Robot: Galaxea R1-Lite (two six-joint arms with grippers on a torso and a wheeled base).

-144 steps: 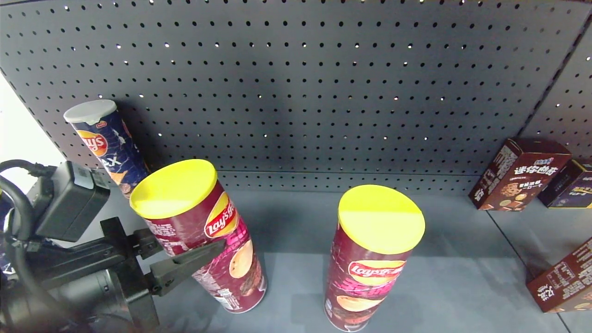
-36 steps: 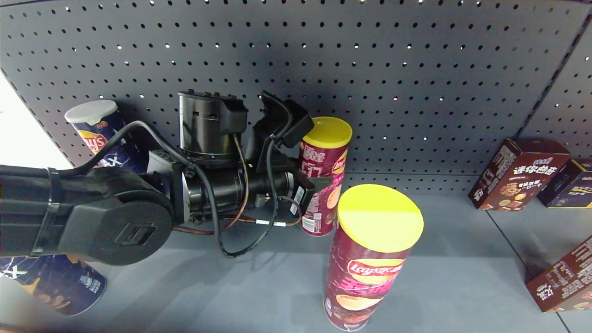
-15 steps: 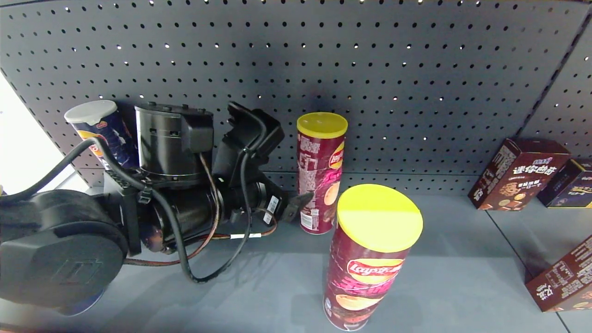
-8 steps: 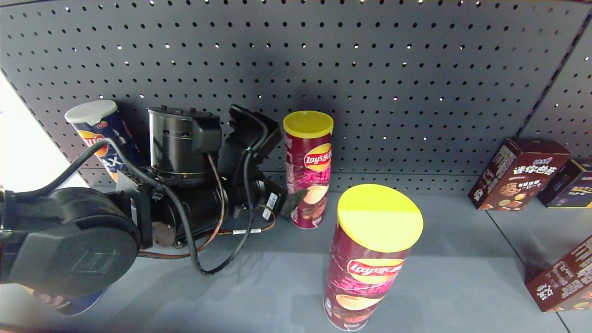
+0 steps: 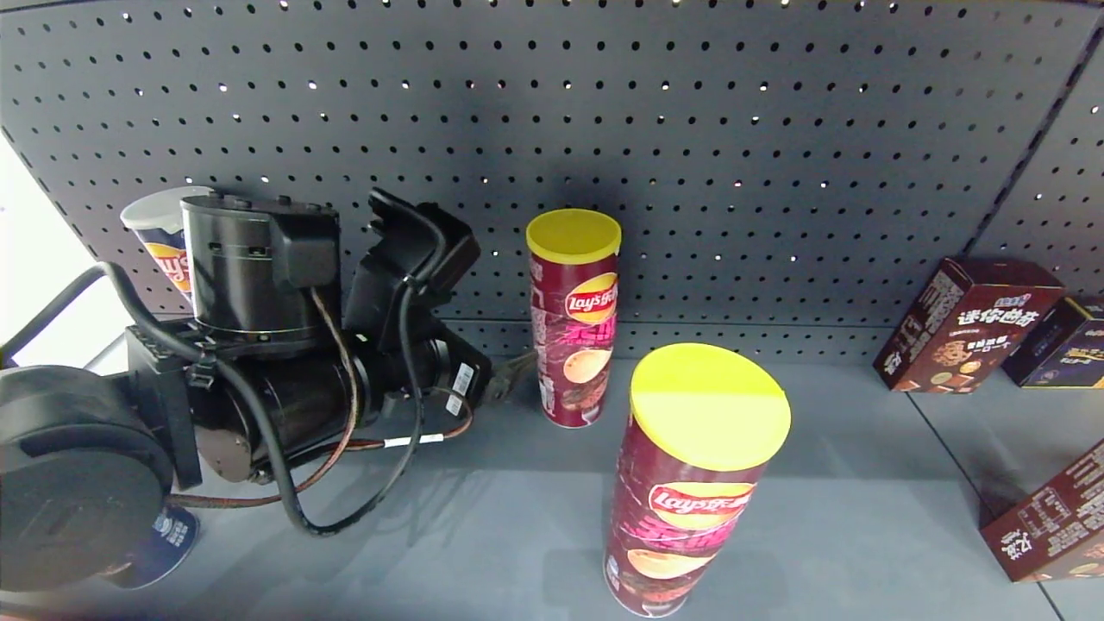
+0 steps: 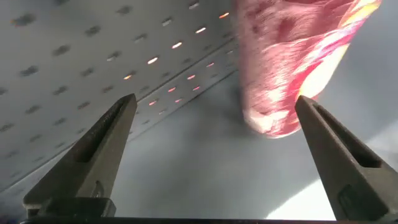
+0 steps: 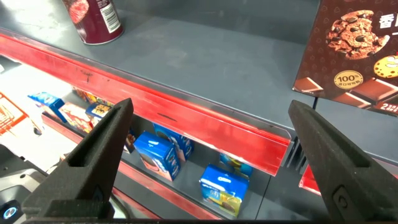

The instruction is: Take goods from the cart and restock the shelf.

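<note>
Left pincer stood wide open, apart from the upright maroon chip can just beyond its tips on the shelf; right pincer likewise wide.

Left arm: lies nearly level, low over the left half of the shelf, wrist end toward the shelf's middle.
Left gripper: close to the shelf's back panel, just above the deck, both fingers spread wide.
Right gripper: out in front of the shelf's front edge, aimed at it, fingers spread wide.
</note>
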